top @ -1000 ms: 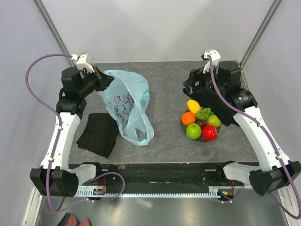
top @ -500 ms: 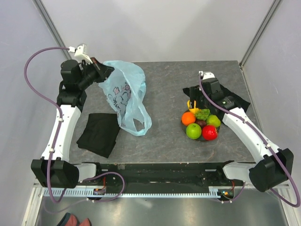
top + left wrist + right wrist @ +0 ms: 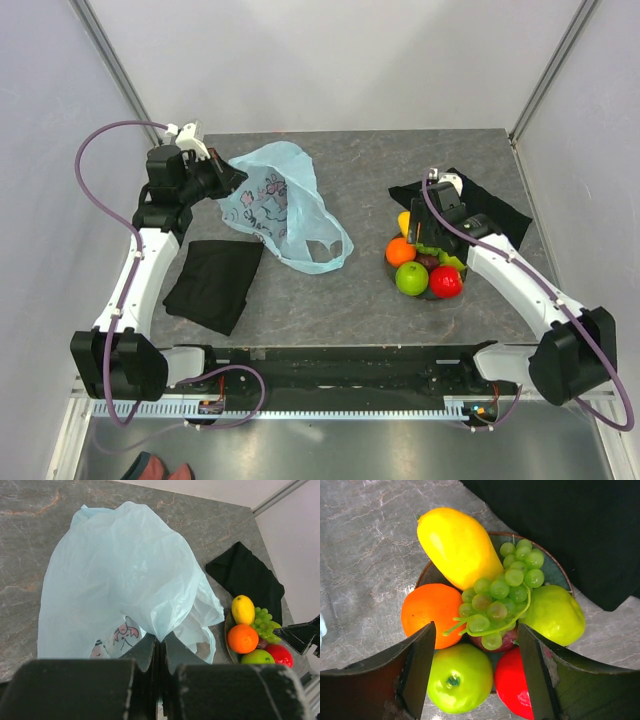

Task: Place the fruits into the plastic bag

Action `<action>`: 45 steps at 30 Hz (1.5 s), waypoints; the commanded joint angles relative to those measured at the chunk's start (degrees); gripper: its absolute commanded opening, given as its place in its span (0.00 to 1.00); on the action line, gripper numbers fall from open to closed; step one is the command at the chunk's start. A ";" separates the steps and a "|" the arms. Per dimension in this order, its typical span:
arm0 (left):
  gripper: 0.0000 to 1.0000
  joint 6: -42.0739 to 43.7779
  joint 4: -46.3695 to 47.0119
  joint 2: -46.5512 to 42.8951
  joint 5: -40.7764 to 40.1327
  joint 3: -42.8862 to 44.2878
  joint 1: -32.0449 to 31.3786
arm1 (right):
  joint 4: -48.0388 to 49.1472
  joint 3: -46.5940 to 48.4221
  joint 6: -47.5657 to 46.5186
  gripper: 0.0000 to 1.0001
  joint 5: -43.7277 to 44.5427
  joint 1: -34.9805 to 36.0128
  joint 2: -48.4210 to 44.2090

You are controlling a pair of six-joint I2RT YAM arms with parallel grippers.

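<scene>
Over the last second we see that the right arm has swung in from the back of the table [image 3: 370, 165] and come down over the fruit. The left gripper [image 3: 222, 178] has meanwhile drawn the plastic bag [image 3: 285, 205] rightwards, so its trailing loop lies closer to the plate [image 3: 549, 569].

Nearest us on the left lies a flat black cloth [image 3: 213, 283]. On the right, the plate carries all the fruit. The green apple [image 3: 460, 677] and red apple [image 3: 517, 685] sit on its near side. Behind them are the orange [image 3: 431, 612] and a paler green fruit [image 3: 554, 614], with the dark purple fruit [image 3: 501, 643] half hidden in the middle. The grape bunch [image 3: 500, 595] is draped on top, and the yellow oblong fruit [image 3: 455, 545] is farthest.

The right gripper [image 3: 475, 630] hangs over the pile, its jaws spread wide on either side of the grapes and holding nothing.

Farther back on the left, the left gripper's jaws are pinched together on a fold of the bag, which spreads crumpled over the table. A second black cloth [image 3: 482, 208] lies just behind the plate.
</scene>
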 commanded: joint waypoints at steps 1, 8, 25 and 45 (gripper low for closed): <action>0.02 3.15 0.45 -1.30 0.01 1.23 0.20 | 2.89 -1.53 2.42 0.74 1.16 0.37 1.93; 0.02 3.32 0.18 -1.04 0.98 1.50 0.20 | 5.09 -3.20 4.00 0.72 3.00 0.37 3.43; 0.01 3.41 0.09 -0.95 1.95 1.67 0.20 | 7.82 -4.96 5.06 0.31 5.12 0.37 4.48; 0.02 3.41 -0.08 -0.43 4.40 2.11 0.20 | -0.79 0.13 4.09 0.00 10.21 0.28 -5.01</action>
